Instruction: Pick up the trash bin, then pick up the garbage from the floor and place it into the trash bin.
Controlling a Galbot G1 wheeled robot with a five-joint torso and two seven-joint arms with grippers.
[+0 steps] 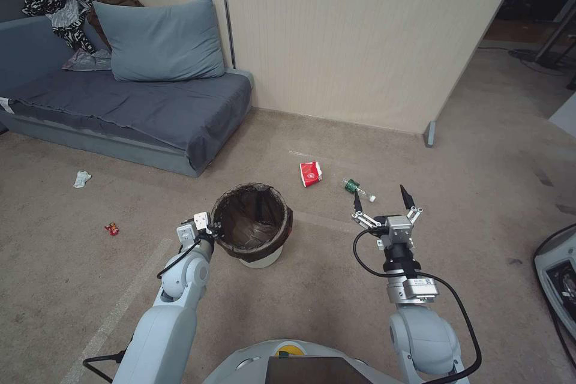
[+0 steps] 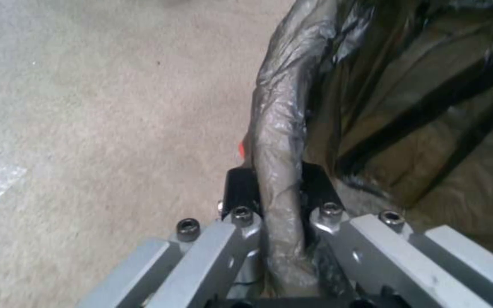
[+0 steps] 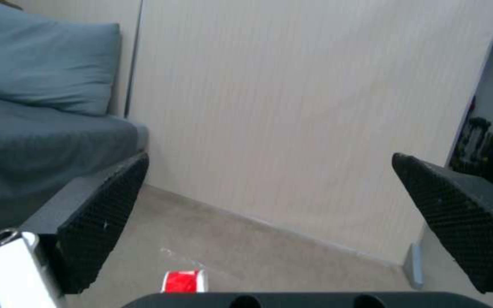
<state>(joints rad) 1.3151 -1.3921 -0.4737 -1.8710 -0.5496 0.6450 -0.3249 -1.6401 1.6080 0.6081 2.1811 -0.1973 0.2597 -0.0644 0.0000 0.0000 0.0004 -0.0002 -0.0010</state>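
Four bits of litter lay on the beige carpet (image 1: 336, 288): a red carton (image 1: 311, 173), a green bottle (image 1: 354, 186), a tissue (image 1: 81, 178), a red wrapper (image 1: 111, 228). My left end effector (image 2: 278, 188) was clamped on the trash bin (image 1: 252, 225) rim near the grey sofa (image 1: 132, 111). My right end effector (image 1: 384, 207) hovered spread apart.

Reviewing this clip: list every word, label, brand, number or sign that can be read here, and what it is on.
No text is readable.
Red-and-white carton: white printing, too small to read.
Green bottle: label too small to read.
Sticker on the right arm's wrist: a code pattern, too small to read.
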